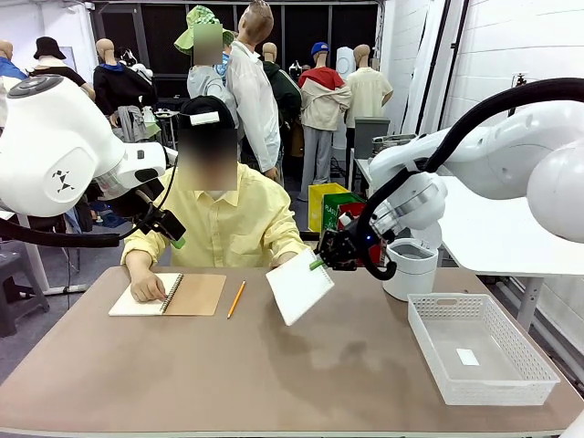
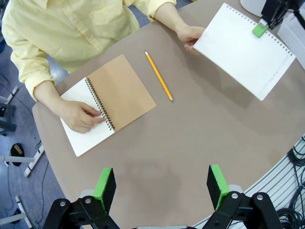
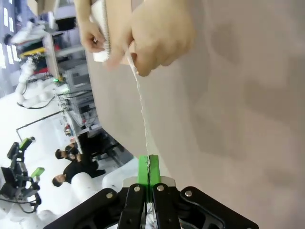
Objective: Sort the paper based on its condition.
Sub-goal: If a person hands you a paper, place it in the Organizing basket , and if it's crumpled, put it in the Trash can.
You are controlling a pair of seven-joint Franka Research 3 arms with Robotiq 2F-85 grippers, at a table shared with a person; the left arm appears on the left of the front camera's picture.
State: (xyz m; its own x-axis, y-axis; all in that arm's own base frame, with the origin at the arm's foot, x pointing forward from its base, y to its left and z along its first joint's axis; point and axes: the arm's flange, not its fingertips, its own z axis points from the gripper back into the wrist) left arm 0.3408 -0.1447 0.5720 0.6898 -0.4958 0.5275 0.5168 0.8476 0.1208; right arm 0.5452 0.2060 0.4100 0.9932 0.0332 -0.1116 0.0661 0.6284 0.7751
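Right wrist view: the paper [image 3: 141, 112] is seen edge-on, clamped in the right claw [image 3: 148, 168], its far edge gripped by a person's hand [image 3: 157, 33]. It is held above the tabletop [image 1: 274, 374], right of the notebook [image 1: 173, 295]; the left claw [image 2: 161, 187] is spread apart.

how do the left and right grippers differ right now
The left gripper is open; the right gripper is shut. The left gripper holds nothing, while the right gripper pinches one edge of the paper, which the person's hand holds at the other side. The left gripper hangs high over the table; the right gripper sits lower, at paper level. Both have black fingers with green pads.
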